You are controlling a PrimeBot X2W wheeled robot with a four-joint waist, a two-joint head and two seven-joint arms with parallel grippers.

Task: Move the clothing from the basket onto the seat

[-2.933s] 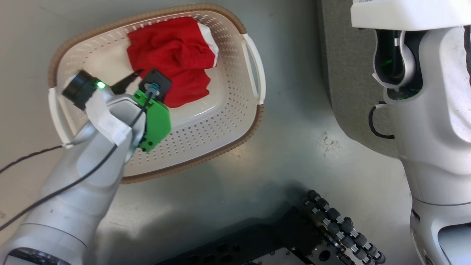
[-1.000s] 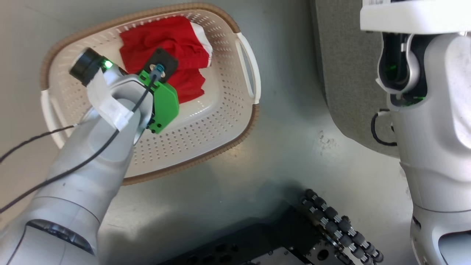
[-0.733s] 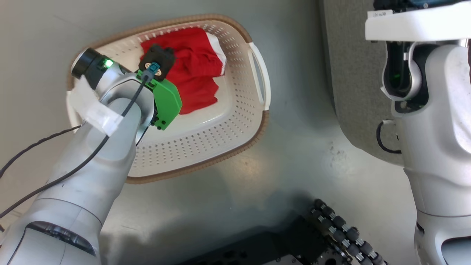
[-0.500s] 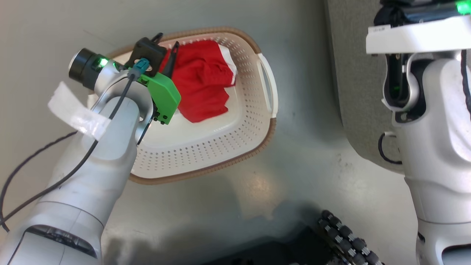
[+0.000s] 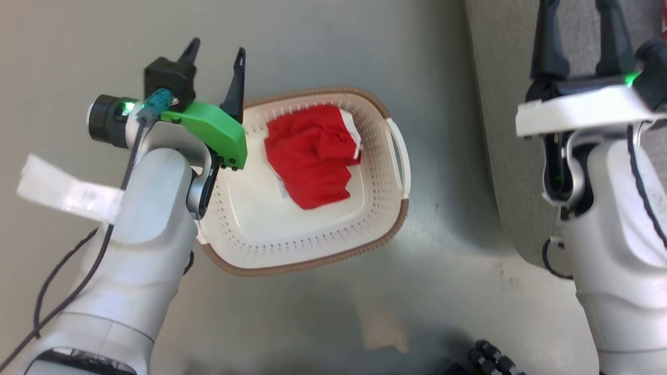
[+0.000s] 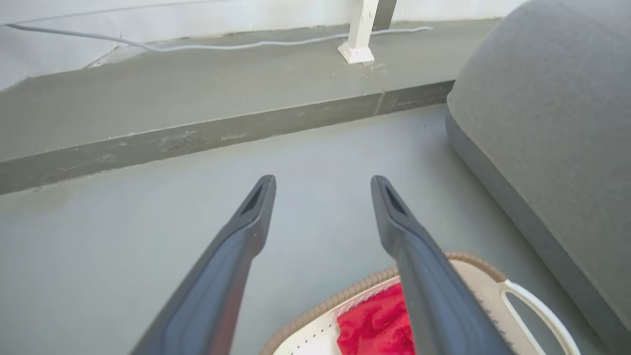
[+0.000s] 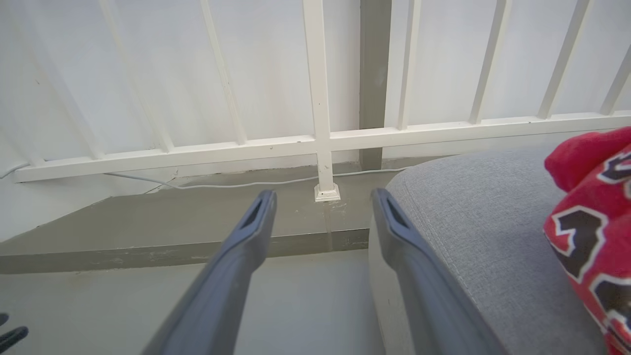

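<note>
The cream basket (image 5: 292, 266) with a brown rim stands on the grey floor. A crumpled red piece of clothing (image 5: 311, 159) with white trim lies in its far half. My left gripper (image 5: 216, 56) is open and empty, raised above the basket's far left rim. In the left wrist view the left gripper (image 6: 323, 182) points over the floor, with the basket's rim (image 6: 345, 297) and the red clothing (image 6: 374, 325) below it. My right gripper (image 7: 323, 196) is open and empty beside the grey seat (image 7: 483, 222). A red garment with black-and-white lettering (image 7: 591, 222) lies on the seat.
The seat (image 5: 500, 104) fills the right side, close to the basket's handle (image 5: 398, 156). A raised concrete step (image 6: 197, 138), a white railing (image 7: 320, 138) and a cable (image 7: 236, 185) run along the wall ahead. My base's dark rollers (image 5: 492, 359) sit at the bottom.
My left gripper has risen out of the basket, leaving the red clothing lying inside. The head camera has tilted, so the whole picture has shifted.
</note>
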